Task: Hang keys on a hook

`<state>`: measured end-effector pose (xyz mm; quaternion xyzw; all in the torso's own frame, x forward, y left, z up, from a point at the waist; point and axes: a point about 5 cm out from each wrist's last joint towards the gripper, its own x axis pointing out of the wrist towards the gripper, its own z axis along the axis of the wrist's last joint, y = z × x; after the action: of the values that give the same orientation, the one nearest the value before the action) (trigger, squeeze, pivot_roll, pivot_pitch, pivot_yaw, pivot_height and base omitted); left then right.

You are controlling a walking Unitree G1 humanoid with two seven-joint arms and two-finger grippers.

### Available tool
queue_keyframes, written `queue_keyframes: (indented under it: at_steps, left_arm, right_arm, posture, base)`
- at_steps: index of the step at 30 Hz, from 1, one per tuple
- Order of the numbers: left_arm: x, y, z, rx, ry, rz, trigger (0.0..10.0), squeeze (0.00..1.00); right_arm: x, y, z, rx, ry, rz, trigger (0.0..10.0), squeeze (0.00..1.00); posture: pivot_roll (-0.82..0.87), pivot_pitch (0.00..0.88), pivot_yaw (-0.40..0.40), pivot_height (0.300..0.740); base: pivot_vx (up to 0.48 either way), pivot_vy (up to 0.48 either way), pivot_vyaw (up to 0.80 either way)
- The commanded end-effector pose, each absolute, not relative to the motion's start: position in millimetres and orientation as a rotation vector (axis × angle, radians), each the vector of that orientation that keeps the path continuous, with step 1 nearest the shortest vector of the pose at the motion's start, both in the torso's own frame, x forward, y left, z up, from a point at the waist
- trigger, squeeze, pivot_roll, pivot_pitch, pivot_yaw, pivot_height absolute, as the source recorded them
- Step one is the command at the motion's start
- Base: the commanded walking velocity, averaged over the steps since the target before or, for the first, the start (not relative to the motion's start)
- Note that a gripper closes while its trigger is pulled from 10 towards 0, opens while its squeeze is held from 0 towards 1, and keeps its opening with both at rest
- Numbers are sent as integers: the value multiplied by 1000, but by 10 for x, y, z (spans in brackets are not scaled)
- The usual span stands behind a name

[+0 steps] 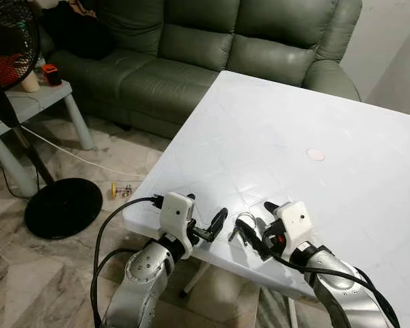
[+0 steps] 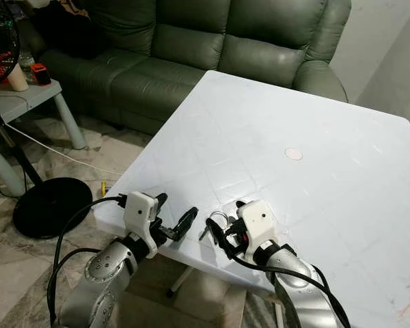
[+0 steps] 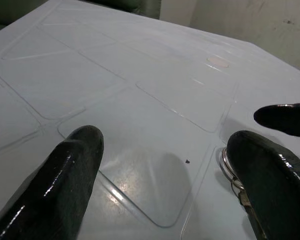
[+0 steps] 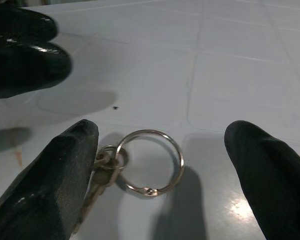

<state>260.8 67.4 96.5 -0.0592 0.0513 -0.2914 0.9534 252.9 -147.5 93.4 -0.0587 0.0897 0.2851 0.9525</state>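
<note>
Keys (image 4: 101, 177) on a metal key ring (image 4: 150, 162) lie flat on the white bench (image 1: 314, 102), close to its near edge, low and centre in the head frame. Your right tool (image 1: 255, 229) sits low right of centre with its two black fingers spread wide and released; in its wrist frame the ring rests between them, and one finger (image 4: 50, 185) is touching or just beside the small bunch of keys, though nothing is gripped. Your left tool (image 1: 208, 223) is low and left of centre, just beside the ring, with its fingers likewise parted and empty; in the left wrist frame you see the ring's edge (image 3: 225, 162) peeking out at the lower right, partly hidden behind one finger (image 3: 270, 180), and the tip of the right tool's finger at the right edge. A small pale round mark (image 1: 316, 154) sits on the bench right of centre, well apart from the keys. A dark green sofa (image 1: 191, 48) runs across the top of the frame behind the bench. At the upper left stands a pale side table (image 1: 34, 102) carrying a red and black object (image 1: 52, 74), and a black fan (image 1: 7, 41) rises from its round base (image 1: 63, 207) on the marble floor (image 1: 27, 273) at the left. A white cable (image 1: 75, 157) trails over the floor, and a small yellow item (image 1: 114, 189) lies near the bench's corner.
</note>
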Motion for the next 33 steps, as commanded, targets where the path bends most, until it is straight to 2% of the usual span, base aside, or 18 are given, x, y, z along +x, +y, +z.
queue_keyframes:
  at_steps: [1,20,21,22,23,24,26,27,33]
  left_arm:
    - [2624,673,989,-117,101,-590,10000,0]
    - [2635,664,995,-125,97,-585,10000,0]
    - [2633,663,994,-127,97,-585,10000,0]
    - [2631,662,993,-129,97,-584,10000,0]
    - [2629,659,991,-130,98,-584,10000,0]
    - [2624,652,989,-132,98,-586,10000,0]
    - [2622,650,988,-133,98,-586,10000,0]
    - [2622,649,987,-133,99,-586,10000,0]
    - [2631,648,988,-134,97,-584,10000,0]
  right_arm:
    - [2514,-1481,997,-132,150,602,10000,0]
    - [2476,-1519,857,-212,261,553,10000,0]
    - [2470,-1526,849,-223,264,543,9333,0]
    - [2461,-1533,832,-222,280,537,7647,0]
    - [2452,-1540,823,-227,287,533,4980,0]
    - [2435,-1551,818,-234,287,532,3059,0]
    - [2424,-1552,817,-232,286,536,3059,0]
    - [2418,-1553,822,-235,282,540,157,0]
    - [2403,-1575,839,-216,277,532,0,0]
  posture:
    - [50,81,-81,740]
    - [41,82,-89,740]
    - [41,81,-89,740]
    - [38,81,-89,740]
    - [38,81,-90,740]
    - [37,81,-90,740]
    - [35,80,-91,740]
    - [35,78,-91,740]
    - [30,76,-90,740]
  base:
    - [0,0,0]
    - [0,0,0]
    - [0,0,0]
    - [0,0,0]
    - [0,0,0]
    - [0,0,0]
    - [0,0,0]
    - [0,0,0]
    - [0,0,0]
